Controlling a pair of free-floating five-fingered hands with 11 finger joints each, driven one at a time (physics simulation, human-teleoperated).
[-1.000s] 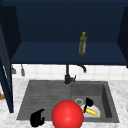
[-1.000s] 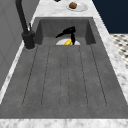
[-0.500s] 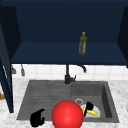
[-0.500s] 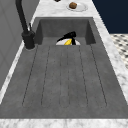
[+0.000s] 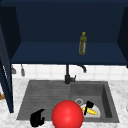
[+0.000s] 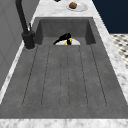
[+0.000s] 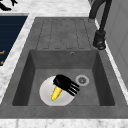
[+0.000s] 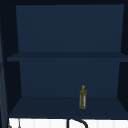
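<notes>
The yellow corn cob (image 7: 56, 93) lies on the round white plate (image 7: 46, 96) in the grey sink basin (image 7: 100, 82), covered by the right hand (image 7: 63, 83) with fingers straight. The left hand (image 5: 37, 118), fingers curled and empty, hangs at the bench's front edge.

Dark blue wall cabinet (image 8: 67, 57) above white tiled wall (image 5: 50, 72) and marble counter (image 7: 15, 65).

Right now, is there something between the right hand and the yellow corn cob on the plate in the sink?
Nothing visible: the right hand is directly over the corn cob on the white plate.
</notes>
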